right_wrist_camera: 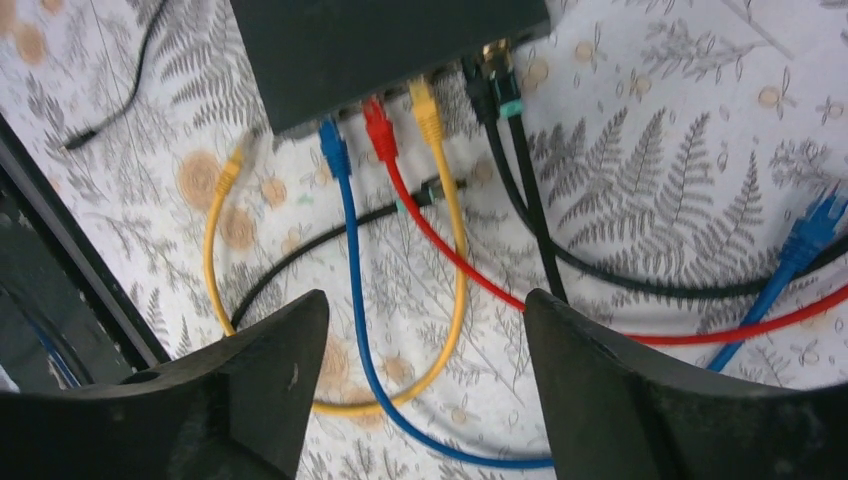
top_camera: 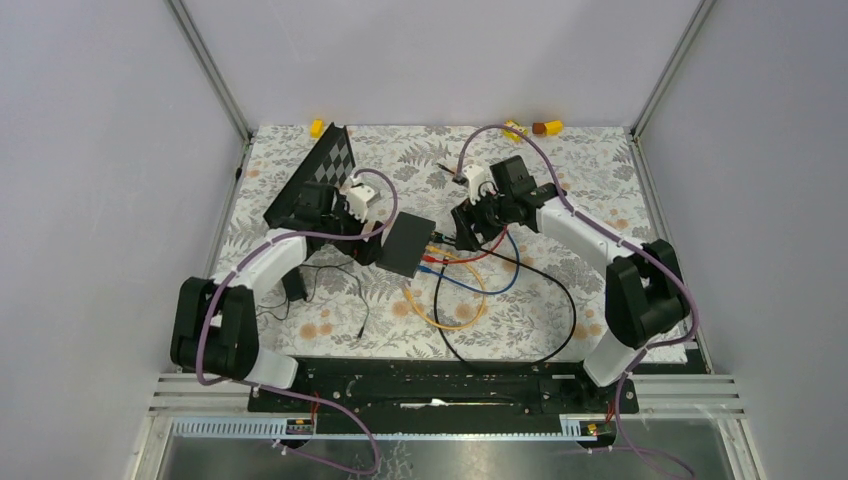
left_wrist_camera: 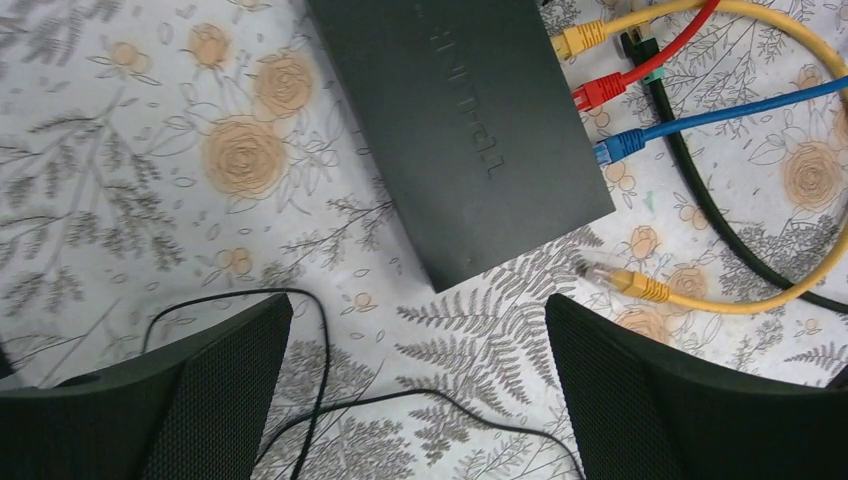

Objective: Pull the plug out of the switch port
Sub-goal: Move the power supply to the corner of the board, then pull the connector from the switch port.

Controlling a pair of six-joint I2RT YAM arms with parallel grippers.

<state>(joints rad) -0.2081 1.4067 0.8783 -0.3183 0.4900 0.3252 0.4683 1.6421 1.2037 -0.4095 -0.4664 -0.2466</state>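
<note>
The switch (top_camera: 407,244) is a flat matte-black box lying mid-table. In the right wrist view a blue plug (right_wrist_camera: 333,150), a red plug (right_wrist_camera: 378,128), a yellow plug (right_wrist_camera: 427,110) and a black plug (right_wrist_camera: 495,85) sit in ports along the edge of the switch (right_wrist_camera: 390,50). A loose yellow plug (left_wrist_camera: 625,280) lies on the cloth just off the corner of the switch (left_wrist_camera: 470,130). My left gripper (left_wrist_camera: 420,310) hovers open near that corner, holding nothing. My right gripper (right_wrist_camera: 427,300) is open above the cable loops, on the port side.
A chequered board (top_camera: 325,170) leans at the back left. A small black adapter block (top_camera: 293,285) with a thin black wire (left_wrist_camera: 300,340) lies near the left arm. Coloured cables (top_camera: 470,290) loop in front of the switch. Small yellow items (top_camera: 515,128) sit at the back edge.
</note>
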